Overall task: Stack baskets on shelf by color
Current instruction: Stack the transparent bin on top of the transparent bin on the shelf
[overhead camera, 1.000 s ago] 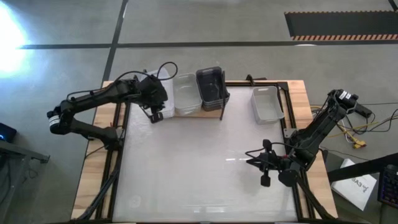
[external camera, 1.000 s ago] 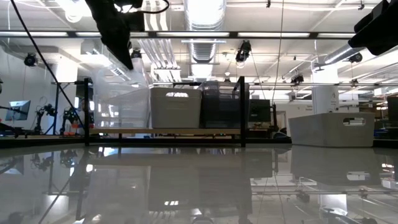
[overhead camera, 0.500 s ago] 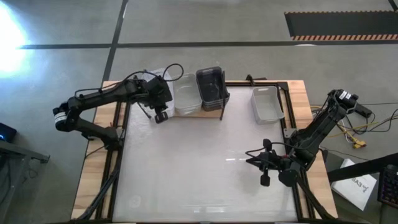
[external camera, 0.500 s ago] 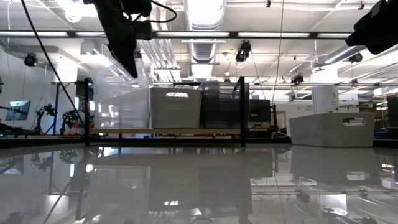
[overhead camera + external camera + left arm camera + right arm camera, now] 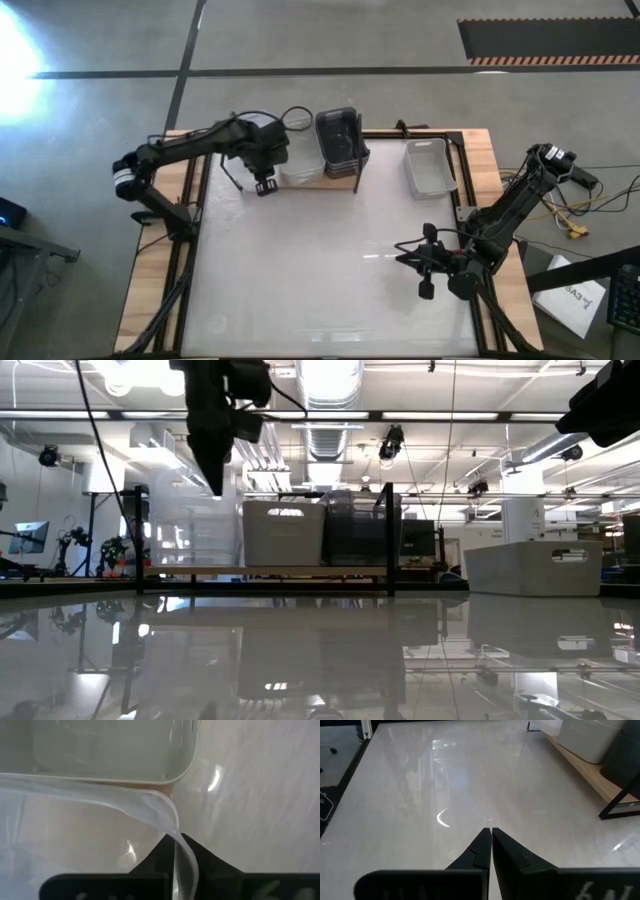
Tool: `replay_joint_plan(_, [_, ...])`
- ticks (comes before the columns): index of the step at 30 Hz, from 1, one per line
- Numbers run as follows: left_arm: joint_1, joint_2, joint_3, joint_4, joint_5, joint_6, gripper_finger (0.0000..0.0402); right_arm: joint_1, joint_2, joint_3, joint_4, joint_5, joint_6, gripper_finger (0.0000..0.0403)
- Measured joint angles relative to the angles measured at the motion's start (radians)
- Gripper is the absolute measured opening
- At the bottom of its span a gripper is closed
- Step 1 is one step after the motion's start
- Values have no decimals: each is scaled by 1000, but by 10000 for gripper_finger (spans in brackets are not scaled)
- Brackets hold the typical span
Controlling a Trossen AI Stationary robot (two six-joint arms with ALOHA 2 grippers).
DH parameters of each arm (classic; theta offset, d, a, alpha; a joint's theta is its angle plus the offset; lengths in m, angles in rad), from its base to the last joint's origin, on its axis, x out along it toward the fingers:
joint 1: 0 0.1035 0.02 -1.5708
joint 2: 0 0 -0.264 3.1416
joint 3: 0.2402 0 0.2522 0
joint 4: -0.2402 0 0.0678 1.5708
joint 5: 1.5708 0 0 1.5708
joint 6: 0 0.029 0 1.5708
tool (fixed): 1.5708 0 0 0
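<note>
My left gripper [image 5: 265,184] is at the shelf's [image 5: 318,181] left part, shut on the translucent white basket [image 5: 190,520], close beside the light grey basket [image 5: 300,150] that stands on the board. The dark grey basket [image 5: 338,136] stands to that one's right. In the left wrist view the light grey basket's rim [image 5: 186,755] lies just beyond the translucent one. A second light grey basket [image 5: 428,165] sits on the table's far right part. My right gripper [image 5: 424,263] is shut and touches nothing, over the table near its right edge. My left gripper pinches the translucent basket's wall at the rim, near a rounded corner [image 5: 172,827], with one finger on each side of the wall. The fingers come from above, pointing down. The basket is below them; whether its bottom touches the board cannot be told.
The shelf's black upright rods [image 5: 390,535] stand at its ends. The table's middle and near part [image 5: 320,280] is a glossy white surface. Cables [image 5: 575,225] lie off the table's right edge.
My left gripper has moved toward the table's right along the shelf's front, closing on the translucent basket, and now stands next to the light grey basket. The right arm has kept still.
</note>
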Motion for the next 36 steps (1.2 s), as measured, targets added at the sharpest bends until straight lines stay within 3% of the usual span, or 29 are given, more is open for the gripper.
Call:
replay_joint_plan(6, [3,91,55,-39,50,15,0,0,0,0,0,0,0,9])
replay_joint_plan(12, [2,106,84,-68,61,33,7,0,0,0,0,0,0,9])
replay_joint_plan(22, [14,46,97,-124,65,31,129,0,0,0,0,0,0,9])
replay_joint_plan(25, [13,10,103,-133,49,-18,149,0,0,0,0,0,0,9])
replay_joint_plan(30, [-2,-73,62,-118,-1,-108,128,0,0,0,0,0,0,9])
replay_joint_plan(36, [0,-165,-49,-76,-2,-143,44,0,0,0,0,0,-6,9])
